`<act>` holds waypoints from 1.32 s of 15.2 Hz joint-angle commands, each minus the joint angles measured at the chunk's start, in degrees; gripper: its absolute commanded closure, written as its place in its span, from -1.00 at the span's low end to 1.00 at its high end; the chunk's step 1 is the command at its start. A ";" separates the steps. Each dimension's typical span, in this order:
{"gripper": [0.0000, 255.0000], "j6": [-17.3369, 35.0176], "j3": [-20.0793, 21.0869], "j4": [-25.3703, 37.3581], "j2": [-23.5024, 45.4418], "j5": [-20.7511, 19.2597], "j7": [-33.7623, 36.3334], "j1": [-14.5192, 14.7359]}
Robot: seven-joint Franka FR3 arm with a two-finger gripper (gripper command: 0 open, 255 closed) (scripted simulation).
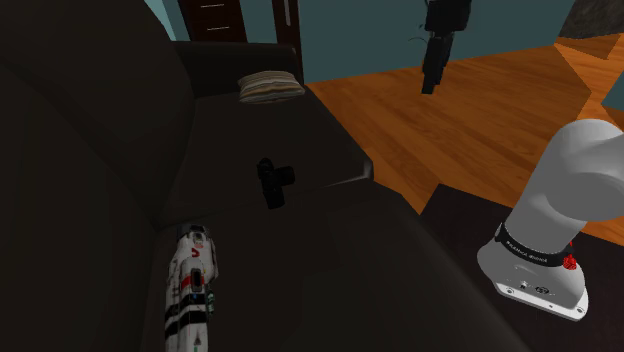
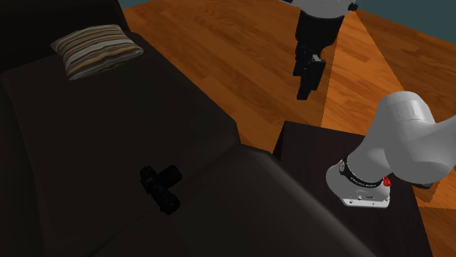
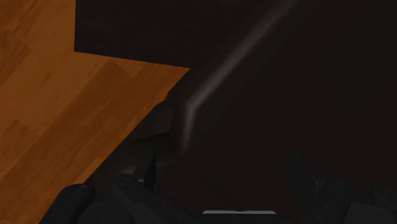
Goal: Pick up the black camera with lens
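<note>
Gripper point(image 1: 430, 86) hangs high, seen against the wooden floor point(image 1: 450, 120), well apart from the sofa point(image 1: 90, 150). In the wrist view the fingers point(image 3: 147, 170) stand spread, with nothing between them. Black camera with lens point(image 1: 273, 181) lies on the dark sofa seat near the cushion seam, untouched. Striped pillow point(image 1: 270, 86) at the seat's far end; white toy with red and black marks point(image 1: 192, 290) at the near left, by the backrest.

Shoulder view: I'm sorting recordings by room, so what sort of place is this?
Probably a living room: a dark sofa with a striped cushion lying on its far end, and a wooden plank floor beside it.
</note>
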 commanded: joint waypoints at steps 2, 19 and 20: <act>-1.00 1.67 0.51 0.02 1.66 0.20 -0.01 0.43; -1.00 23.72 8.88 11.19 34.77 -0.48 1.08 5.99; -1.00 24.54 9.31 12.45 36.87 -0.86 1.29 6.26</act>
